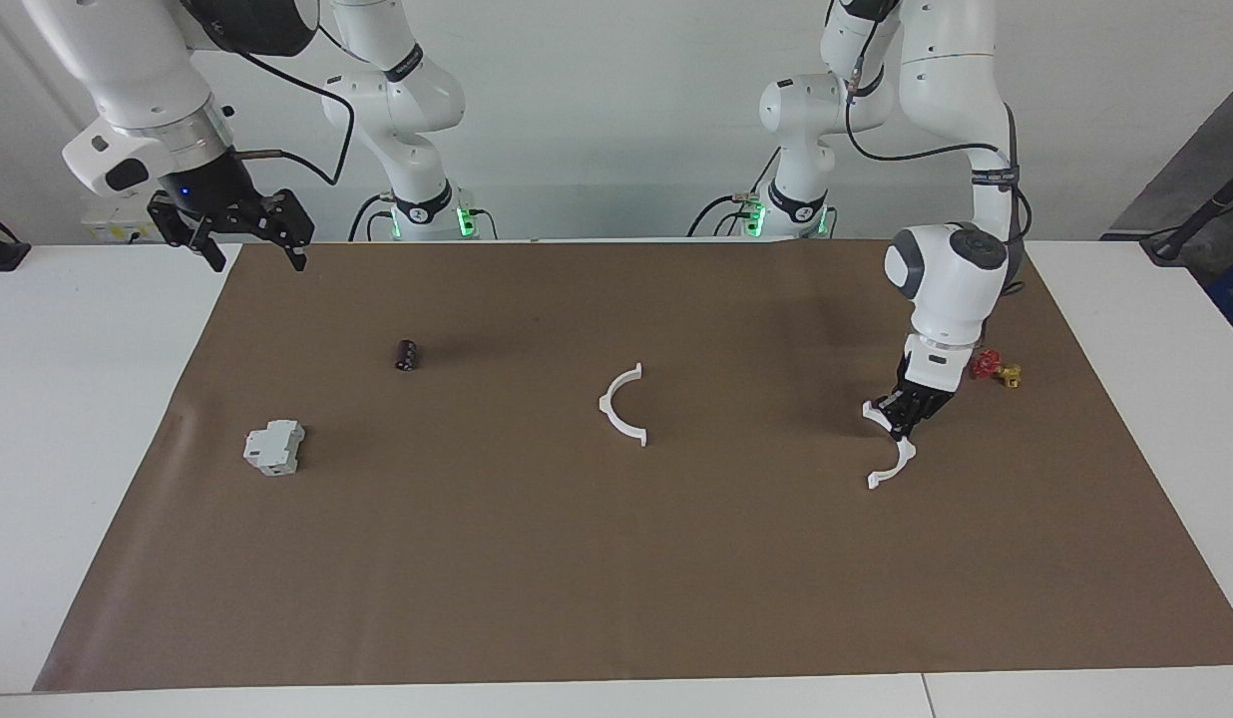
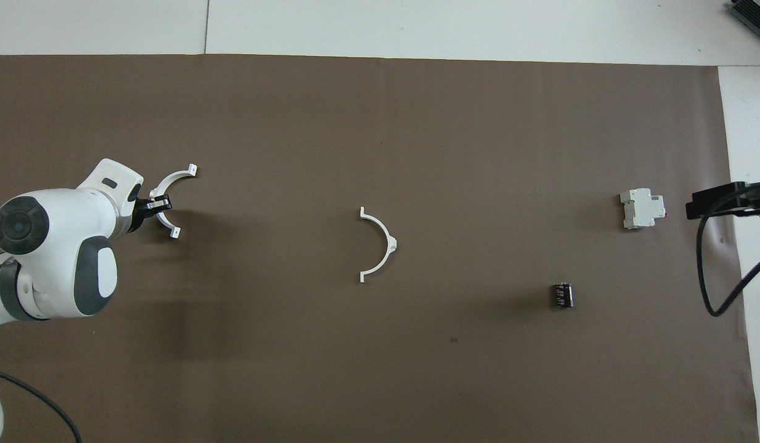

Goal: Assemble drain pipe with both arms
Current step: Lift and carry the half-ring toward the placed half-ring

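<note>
The drain pipe lies in two white half-ring arcs. One arc (image 1: 621,407) (image 2: 383,237) rests on the brown mat near the middle of the table. The other arc (image 1: 904,461) (image 2: 171,178) is at the left arm's end, and my left gripper (image 1: 901,424) (image 2: 154,206) is down at the mat, shut on the arc's middle. Both of the arc's tabbed ends stick out free. My right gripper (image 1: 247,244) (image 2: 721,203) hangs open and holds nothing, high over the mat's edge at the right arm's end, where it waits.
A small red-and-yellow valve (image 1: 996,369) sits on the mat beside the left arm's wrist. A grey-white boxy block (image 1: 274,447) (image 2: 642,209) and a small black cylinder (image 1: 407,354) (image 2: 562,295) lie toward the right arm's end. The brown mat (image 1: 616,578) covers most of the table.
</note>
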Tool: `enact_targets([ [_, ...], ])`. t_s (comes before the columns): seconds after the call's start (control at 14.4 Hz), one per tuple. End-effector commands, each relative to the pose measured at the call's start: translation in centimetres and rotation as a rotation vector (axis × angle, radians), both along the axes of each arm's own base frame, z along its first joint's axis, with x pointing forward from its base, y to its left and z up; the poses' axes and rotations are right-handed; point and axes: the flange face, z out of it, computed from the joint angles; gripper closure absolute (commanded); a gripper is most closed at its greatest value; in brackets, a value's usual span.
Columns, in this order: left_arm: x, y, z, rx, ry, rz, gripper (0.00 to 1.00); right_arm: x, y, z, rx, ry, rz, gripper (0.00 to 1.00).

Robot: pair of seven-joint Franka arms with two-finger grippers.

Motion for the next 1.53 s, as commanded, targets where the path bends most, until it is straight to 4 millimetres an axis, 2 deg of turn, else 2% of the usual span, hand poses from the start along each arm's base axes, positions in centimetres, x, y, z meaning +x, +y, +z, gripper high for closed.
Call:
enact_targets([
  [0.0, 0.6, -2.1, 1.8, -0.017, -0.013, 0.012, 1.0, 0.0, 0.0, 0.0, 0.016, 0.012, -0.02, 0.0],
  [0.21, 1.4, -5.3, 4.0, -0.042, 0.016, 0.064, 1.0, 0.0, 0.0, 0.0, 0.016, 0.012, -0.02, 0.0],
  [0.35, 1.3, -9.4, 5.0, -0.062, 0.038, 0.116, 1.0, 0.0, 0.0, 0.0, 0.016, 0.012, -0.02, 0.0],
  [0.42, 0.8, -11.6, 4.9, -0.073, 0.041, 0.149, 1.0, 0.0, 0.0, 0.0, 0.016, 0.012, -0.02, 0.0],
  [0.62, -1.3, -18.4, 5.0, -0.082, 0.051, 0.234, 1.0, 0.0, 0.0, 0.0, 0.016, 0.012, -0.02, 0.0],
  [0.97, -6.5, -26.4, 5.1, -0.062, 0.123, 0.327, 1.0, 0.0, 0.0, 0.0, 0.016, 0.012, -0.02, 0.0],
  [1.25, -8.4, -28.6, 5.2, -0.059, 0.138, 0.355, 1.0, 0.0, 0.0, 0.0, 0.016, 0.012, -0.02, 0.0],
  [1.32, -9.8, -29.7, 4.7, -0.055, 0.145, 0.345, 1.0, 0.0, 0.0, 0.0, 0.016, 0.012, -0.02, 0.0],
  [1.46, -10.9, -30.9, 4.4, -0.057, 0.146, 0.338, 1.0, 0.0, 0.0, 0.0, 0.016, 0.012, -0.018, 0.0],
])
